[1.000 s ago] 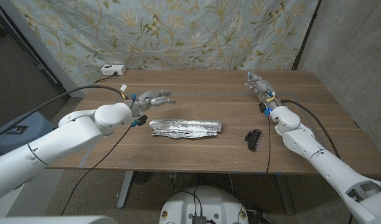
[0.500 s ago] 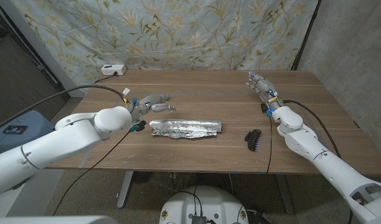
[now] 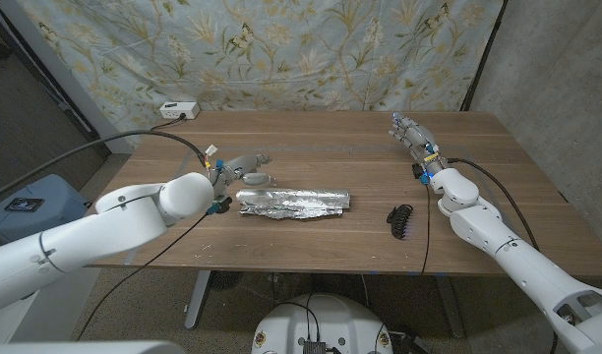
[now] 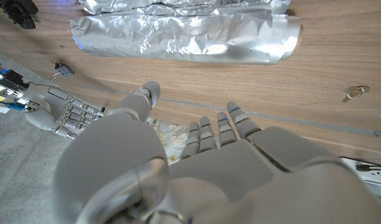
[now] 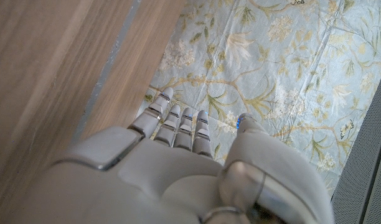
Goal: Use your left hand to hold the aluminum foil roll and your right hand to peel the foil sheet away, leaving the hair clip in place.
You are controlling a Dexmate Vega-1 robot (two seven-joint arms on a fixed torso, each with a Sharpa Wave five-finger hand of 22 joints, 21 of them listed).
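Since a second ago the left arm has swung in a bit, so the left hand (image 3: 244,166) now sits closer to the aluminum foil roll (image 3: 293,204), while the roll itself, the hair clip (image 3: 400,218) and the right hand (image 3: 410,132) look like they haven't budged. So the foil roll is lying flat and crinkly on the wooden surface (image 3: 311,138), just in front of the left hand's fingertips and a little toward the robot, near but not touching as far as I can tell. From the left wrist view you can see the roll (image 4: 184,34) stretched out across the surface beyond the left hand (image 4: 197,162), with a clear strip of bare wood between them; that hand's fingers are spread apart and there's nothing in it. The hair clip is black, sitting on the surface off the roll's far end, on the right arm's side, well apart from the right hand and closer to the robot than that hand is. The right hand is up near the back of the surface, fingers stretched out and apart, holding nothing; its own wrist view shows the hand (image 5: 172,162) over the wood with the flowery curtain (image 5: 290,81) past it. A small white box (image 3: 178,110) sits at the back corner beyond the left hand.
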